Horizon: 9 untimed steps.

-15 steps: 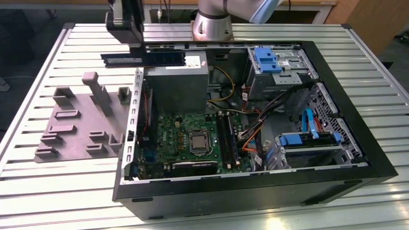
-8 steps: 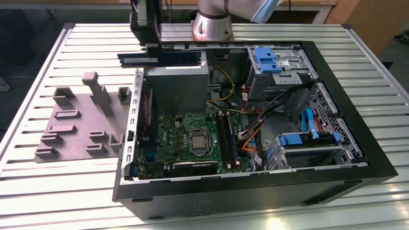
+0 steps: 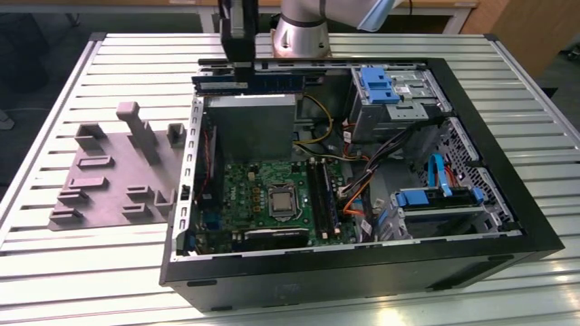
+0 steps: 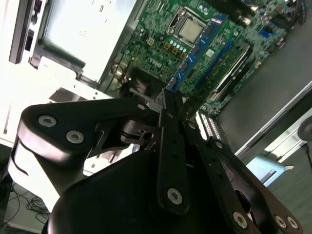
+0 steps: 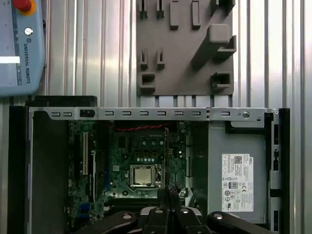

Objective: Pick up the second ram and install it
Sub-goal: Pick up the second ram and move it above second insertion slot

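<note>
End effector (image 3: 241, 73) is pressed together on the second ram (image 3: 263, 83), pinching its flat faces. That likely leaves the contact edge free for seating. The stick hangs level in the air above the far rim of the open PC case (image 3: 507, 224), over the power supply (image 3: 249, 125), high enough to clear the wall. It is well apart from the memory slots (image 3: 322, 197) on the motherboard (image 3: 244, 187). Not seated yet.
</note>
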### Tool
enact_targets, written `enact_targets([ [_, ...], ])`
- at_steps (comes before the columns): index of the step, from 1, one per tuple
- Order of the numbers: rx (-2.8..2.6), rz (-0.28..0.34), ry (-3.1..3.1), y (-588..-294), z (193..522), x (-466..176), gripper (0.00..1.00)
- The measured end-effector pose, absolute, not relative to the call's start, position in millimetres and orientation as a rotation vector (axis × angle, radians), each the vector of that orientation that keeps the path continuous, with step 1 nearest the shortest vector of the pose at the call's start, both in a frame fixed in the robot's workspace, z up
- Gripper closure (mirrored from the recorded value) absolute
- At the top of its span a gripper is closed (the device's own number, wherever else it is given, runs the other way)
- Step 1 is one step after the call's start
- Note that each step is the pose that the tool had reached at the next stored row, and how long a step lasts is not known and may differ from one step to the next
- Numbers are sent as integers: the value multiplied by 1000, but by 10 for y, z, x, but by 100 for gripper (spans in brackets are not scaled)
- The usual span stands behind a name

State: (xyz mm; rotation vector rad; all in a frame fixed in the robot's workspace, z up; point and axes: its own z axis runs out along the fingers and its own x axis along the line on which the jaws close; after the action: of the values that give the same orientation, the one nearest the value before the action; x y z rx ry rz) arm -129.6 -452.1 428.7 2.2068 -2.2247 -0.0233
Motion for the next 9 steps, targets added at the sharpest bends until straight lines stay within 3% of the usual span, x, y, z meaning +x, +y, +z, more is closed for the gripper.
enact_targets([
  [9,2206,-25,-2224,-4521,4217,-1094,88],
])
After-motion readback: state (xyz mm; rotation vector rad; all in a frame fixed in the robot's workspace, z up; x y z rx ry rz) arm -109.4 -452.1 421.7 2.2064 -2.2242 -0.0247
